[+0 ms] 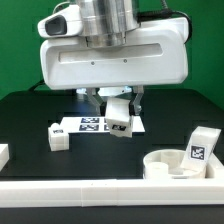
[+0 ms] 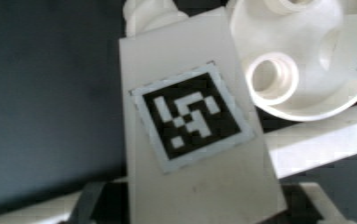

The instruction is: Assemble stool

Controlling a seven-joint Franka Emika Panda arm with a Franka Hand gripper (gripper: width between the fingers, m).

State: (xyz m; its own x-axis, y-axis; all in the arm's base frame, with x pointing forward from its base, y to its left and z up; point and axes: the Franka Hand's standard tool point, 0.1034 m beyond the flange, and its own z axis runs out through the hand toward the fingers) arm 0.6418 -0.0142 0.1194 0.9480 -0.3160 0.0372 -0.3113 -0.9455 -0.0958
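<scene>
- end effector [image 1: 119, 106]: closed tight on the held leg [image 1: 121, 120], a white tagged block, fingers on its two sides;
- held leg: by the marker board [image 1: 88, 125]; contact with the desk [image 1: 30, 115] not discernible;
- seat [image 1: 178, 166]: round rimmed disc on the desk, exterior view's right, near the front rail [image 1: 100, 190];
- second leg [image 1: 203, 146]: standing in the seat, leaning;
- third leg [image 1: 57, 136]: exterior view's left, well apart

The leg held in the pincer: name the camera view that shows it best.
The wrist view: the leg fills the picture, its square tag large and whole. The exterior view shows it only small, gripped at the tip of the pincer, its tag too small to read.
</scene>
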